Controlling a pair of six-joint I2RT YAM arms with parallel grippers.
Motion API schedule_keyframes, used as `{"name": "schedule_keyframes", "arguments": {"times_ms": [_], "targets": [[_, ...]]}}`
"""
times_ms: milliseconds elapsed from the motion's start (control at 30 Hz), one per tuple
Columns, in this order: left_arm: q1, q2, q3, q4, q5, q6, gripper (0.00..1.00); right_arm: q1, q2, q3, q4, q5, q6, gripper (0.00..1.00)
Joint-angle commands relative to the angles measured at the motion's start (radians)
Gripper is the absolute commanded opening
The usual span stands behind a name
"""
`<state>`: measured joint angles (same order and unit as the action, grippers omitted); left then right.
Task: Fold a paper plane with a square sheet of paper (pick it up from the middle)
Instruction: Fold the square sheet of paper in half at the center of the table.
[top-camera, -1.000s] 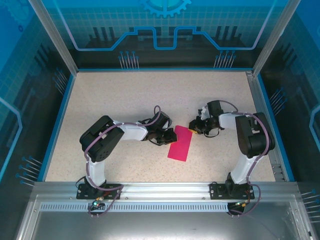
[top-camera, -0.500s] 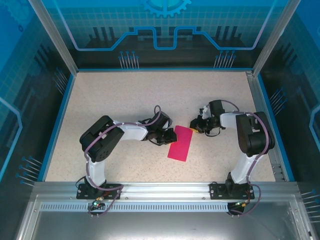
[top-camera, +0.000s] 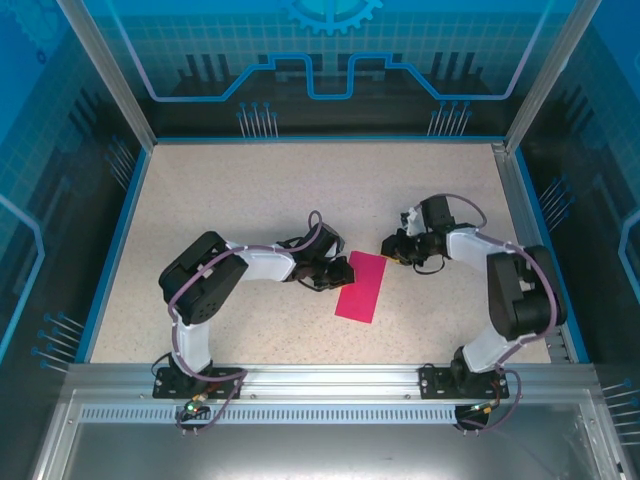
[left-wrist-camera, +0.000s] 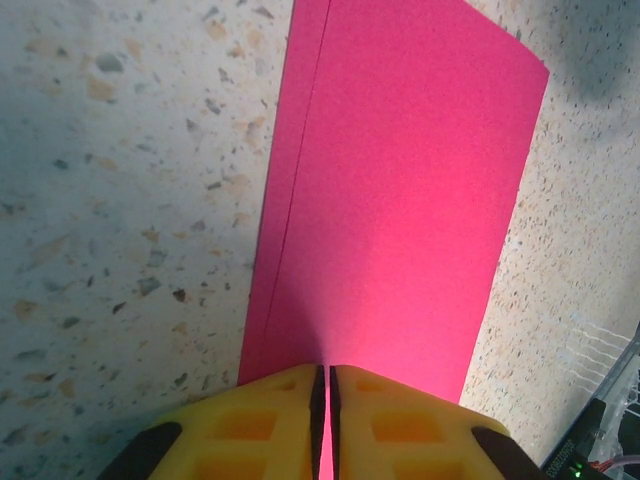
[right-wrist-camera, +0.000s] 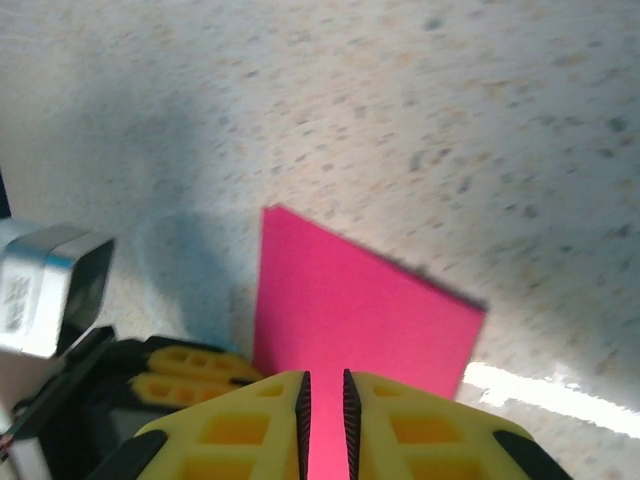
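- at mid-table, the paper lies flat as a narrow rectangle. two layers show along one long edge in the left wrist view, so it looks folded in half and is not yet a plane.
- its long axis runs far to near, with the near end leaning slightly left.
- the left gripper sits at the left long edge near the far end. its jaws are closed to a hairline and its tips are over the paper, but i cannot tell whether they press it down.
- the right gripper is at the far right corner. its jaws stand a narrow slit apart with pink visible through the slit, and nothing is clearly held.
- the two grippers face each other across the short width at the far end, while the near end lies free of both.
- my read is that the left is the nearer one, being over the sheet. the next fold probably works across the width at this far end, with the paper lying leftward and toward the bases from the right gripper.
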<state>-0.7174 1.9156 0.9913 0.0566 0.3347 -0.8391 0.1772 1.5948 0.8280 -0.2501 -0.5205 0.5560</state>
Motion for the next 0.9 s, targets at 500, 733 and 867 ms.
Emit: {"name": "schedule_keyframes", "arguments": {"times_ms": [500, 733, 867], "targets": [[-0.015, -0.010, -0.010, -0.083, 0.023, -0.014, 0.17, 0.332, -0.267, -0.394, 0.173, 0.010, 0.220, 0.24], [-0.020, -0.007, -0.017, -0.061, 0.020, -0.029, 0.17, 0.361, -0.212, -0.426, 0.104, 0.092, 0.207, 0.23], [-0.024, -0.006, -0.014, -0.063, 0.021, -0.032, 0.17, 0.361, -0.225, -0.446, 0.101, 0.090, 0.204, 0.24]]}}
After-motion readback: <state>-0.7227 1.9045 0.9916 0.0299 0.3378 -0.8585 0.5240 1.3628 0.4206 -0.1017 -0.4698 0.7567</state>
